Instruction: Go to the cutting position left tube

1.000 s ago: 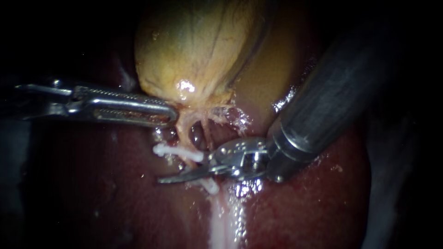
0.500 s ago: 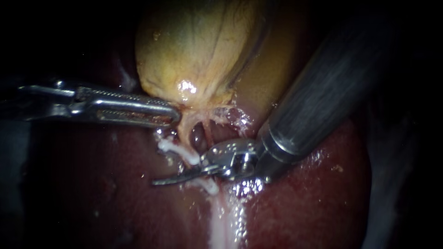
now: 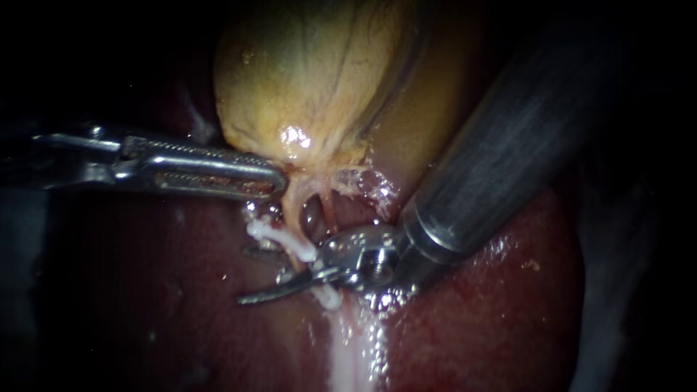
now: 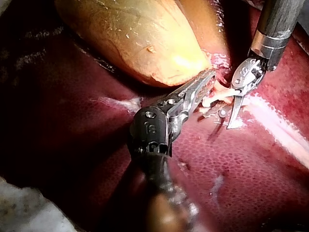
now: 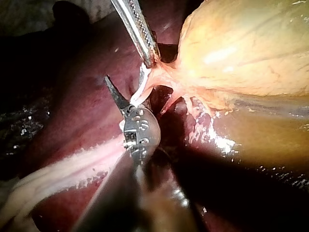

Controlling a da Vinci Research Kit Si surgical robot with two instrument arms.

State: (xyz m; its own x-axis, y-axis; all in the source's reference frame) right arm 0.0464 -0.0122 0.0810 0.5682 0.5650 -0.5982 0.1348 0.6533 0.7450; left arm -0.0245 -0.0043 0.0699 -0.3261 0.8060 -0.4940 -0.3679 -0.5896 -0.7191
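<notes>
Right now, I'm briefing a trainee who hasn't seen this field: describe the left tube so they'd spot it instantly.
Start at the yellow gallbladder and drop to its narrow end, gripped by my left instrument. From there the left tube descends over the dark liver, beside a thinner tube. It is the paler, thicker one, carrying white clips, with my right instrument's open blades across it.

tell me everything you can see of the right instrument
The right instrument has a dark grey shaft coming in from the upper right, a shiny metal wrist with a screw, and two thin, curved, pointed blades. Its jaws stand open, one blade each side of the pale tube, between two white clips, above the dark red liver.
</notes>
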